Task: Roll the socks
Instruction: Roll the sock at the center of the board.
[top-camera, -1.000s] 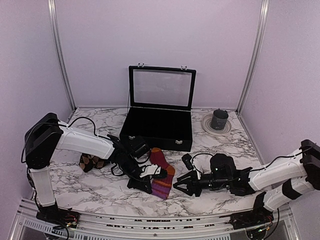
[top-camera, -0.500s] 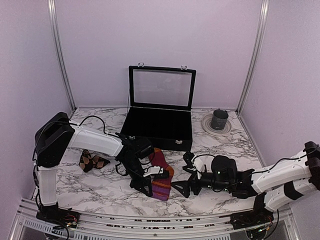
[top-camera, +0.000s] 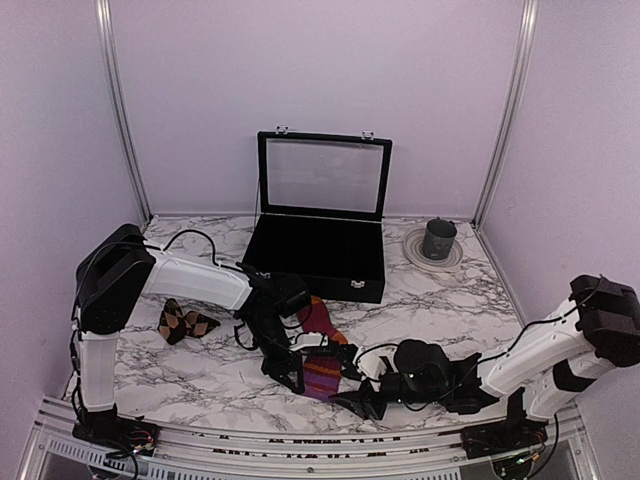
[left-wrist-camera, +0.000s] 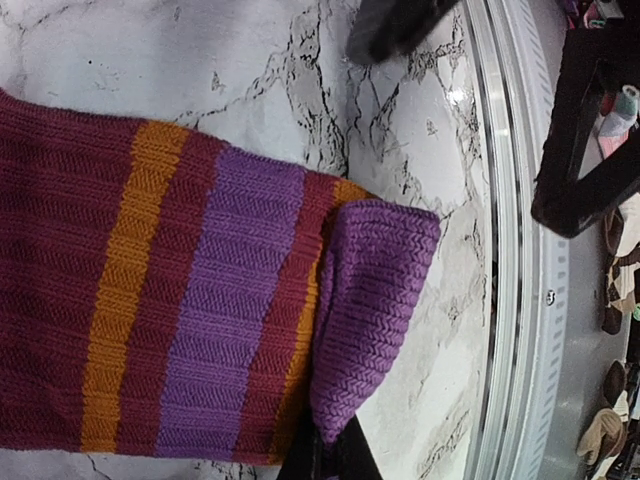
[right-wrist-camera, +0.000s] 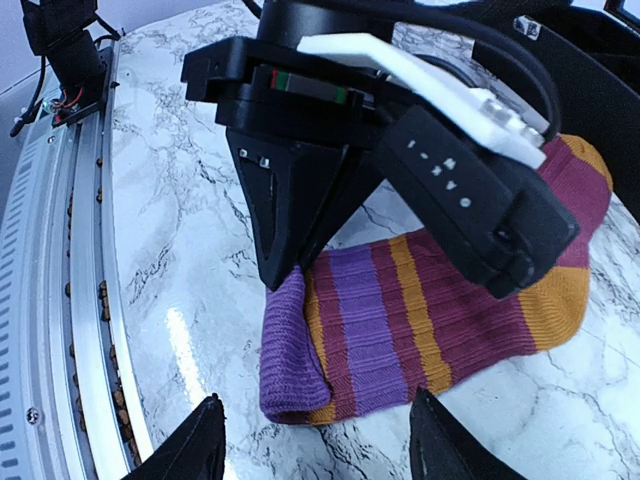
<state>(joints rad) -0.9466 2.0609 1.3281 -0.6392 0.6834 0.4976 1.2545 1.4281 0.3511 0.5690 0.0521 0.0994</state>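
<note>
The argyle sock (top-camera: 183, 322) is lying on the marble table (top-camera: 200, 385) at far L, well apart from the rest. Nr centre-front, the L gripper (top-camera: 293, 376) is pinching the folded-over purple cuff of the striped sock (top-camera: 322, 372), jaws pressed together on the fabric, sock otherwise lying flat. Just R of it, the R gripper (top-camera: 362, 400) is facing that cuff end w/ fingers (right-wrist-camera: 190, 450) spread.

From above we see the left claw (top-camera: 292, 378) covering part of the striped sock (top-camera: 324, 380), which the left wrist view's edge also cuts off.
</note>
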